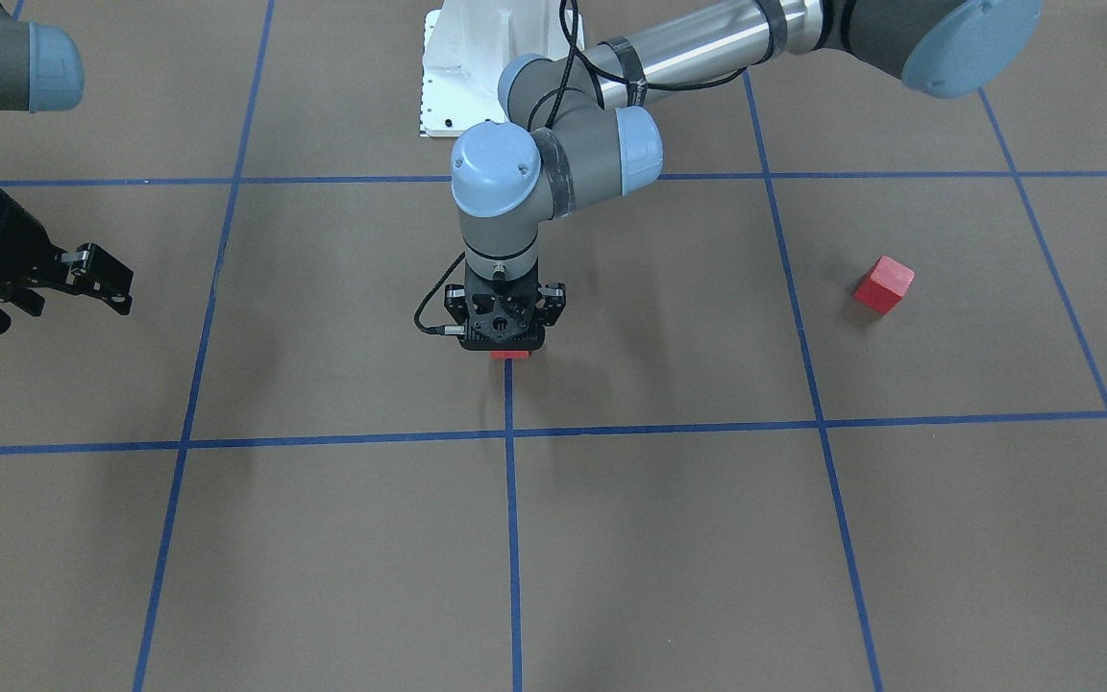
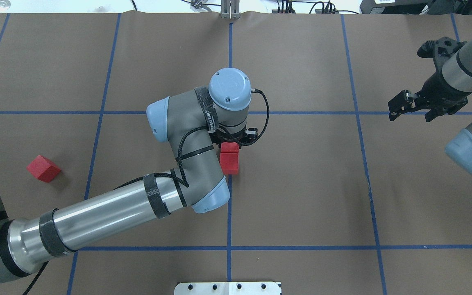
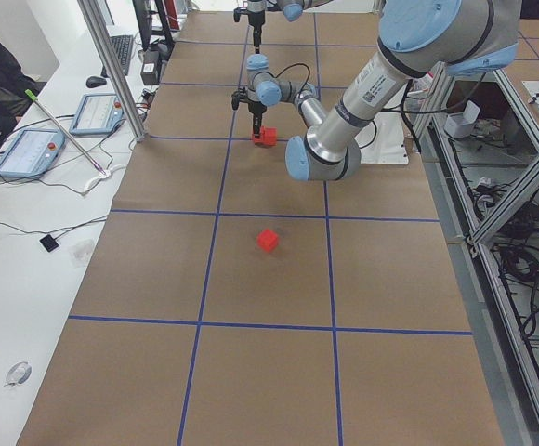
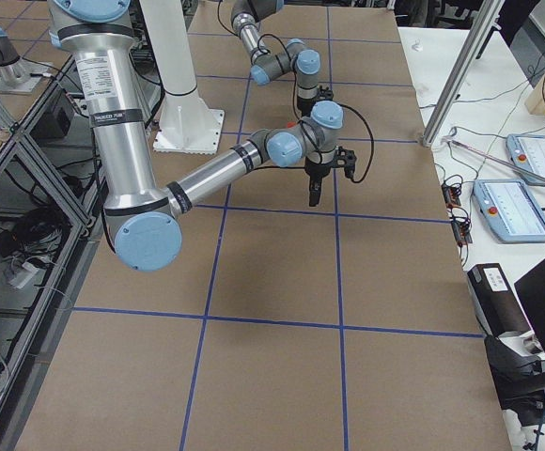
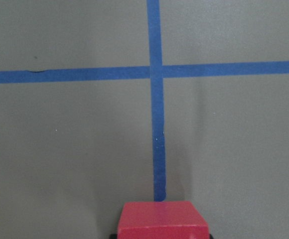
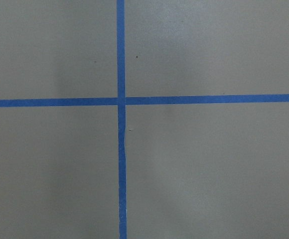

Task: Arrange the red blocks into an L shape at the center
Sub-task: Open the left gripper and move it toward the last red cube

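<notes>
My left gripper (image 1: 506,348) points straight down at the table's centre and is shut on a red block (image 2: 230,148). That block also shows at the bottom edge of the left wrist view (image 5: 163,219). It is low over the brown surface, on the blue tape line (image 2: 228,192). A second red block (image 2: 230,164) lies right against it on the robot's side, in line with it. The third red block (image 2: 43,168) lies alone far out on my left, and it shows in the front view (image 1: 883,284). My right gripper (image 2: 406,80) is open, empty and raised at the far right.
The white base plate (image 2: 228,288) is at the near edge. My left arm's elbow and forearm (image 2: 109,213) stretch over the near left squares. The right wrist view shows only bare brown surface and a tape crossing (image 6: 121,100).
</notes>
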Tool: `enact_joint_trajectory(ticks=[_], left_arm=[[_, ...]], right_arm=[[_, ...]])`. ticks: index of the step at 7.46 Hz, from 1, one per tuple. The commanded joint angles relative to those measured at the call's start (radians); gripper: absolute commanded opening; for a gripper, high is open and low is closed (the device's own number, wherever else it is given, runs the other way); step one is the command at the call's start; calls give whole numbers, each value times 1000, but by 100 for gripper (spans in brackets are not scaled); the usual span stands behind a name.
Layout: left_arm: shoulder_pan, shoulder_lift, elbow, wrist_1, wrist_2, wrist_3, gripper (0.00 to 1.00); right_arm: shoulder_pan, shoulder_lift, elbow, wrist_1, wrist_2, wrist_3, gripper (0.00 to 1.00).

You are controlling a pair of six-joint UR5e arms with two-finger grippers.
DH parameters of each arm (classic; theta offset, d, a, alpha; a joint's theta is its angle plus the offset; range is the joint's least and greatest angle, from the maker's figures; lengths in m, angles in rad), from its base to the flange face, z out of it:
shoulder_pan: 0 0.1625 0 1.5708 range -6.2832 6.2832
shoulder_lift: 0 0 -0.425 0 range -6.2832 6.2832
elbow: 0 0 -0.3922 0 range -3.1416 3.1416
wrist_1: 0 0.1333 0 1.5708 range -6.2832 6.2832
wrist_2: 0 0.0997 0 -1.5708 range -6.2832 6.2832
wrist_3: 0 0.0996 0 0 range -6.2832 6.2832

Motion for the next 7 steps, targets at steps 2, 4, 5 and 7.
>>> enact_joint_trajectory(ticks=[2, 4, 5, 7], left_arm=[[0, 1, 0, -1, 0, 3, 31], [0, 1, 2, -7, 2, 4, 67], [2, 4, 12, -30, 2, 4, 85], [2, 4, 15, -36, 2, 3, 99]], right_arm=[[0, 2, -1, 0, 0, 0, 100], [0, 2, -1, 0, 0, -1, 100], [0, 2, -1, 0, 0, -1, 100], [0, 3, -1, 0, 0, -1, 100]])
